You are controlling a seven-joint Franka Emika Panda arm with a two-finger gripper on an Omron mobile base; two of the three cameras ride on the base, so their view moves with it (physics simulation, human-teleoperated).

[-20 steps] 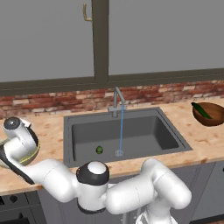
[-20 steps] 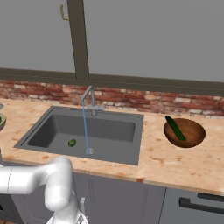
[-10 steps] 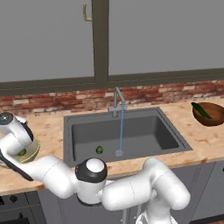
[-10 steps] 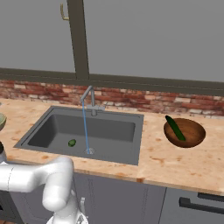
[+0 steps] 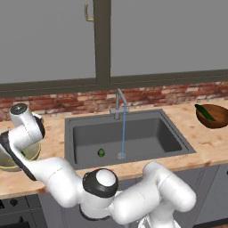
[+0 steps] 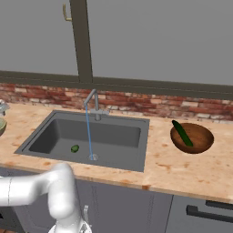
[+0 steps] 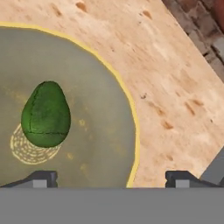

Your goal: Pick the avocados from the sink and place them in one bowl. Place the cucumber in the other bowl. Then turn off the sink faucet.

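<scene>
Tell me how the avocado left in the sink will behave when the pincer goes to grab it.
The avocado looks small, rounded and egg-shaped, so it would probably roll if nudged off-centre. It lies on the sink floor near the running water, so its skin may be wet and slippery. It seems firm and light, likely holding its shape under a centred pinch.

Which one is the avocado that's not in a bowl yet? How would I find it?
Look into the big dark grey sink set in the wooden counter. On its floor, just left of the thin stream of water, lies a small round bright green avocado. It is the only fruit in the sink; the other avocado lies in the olive-yellow bowl.
</scene>
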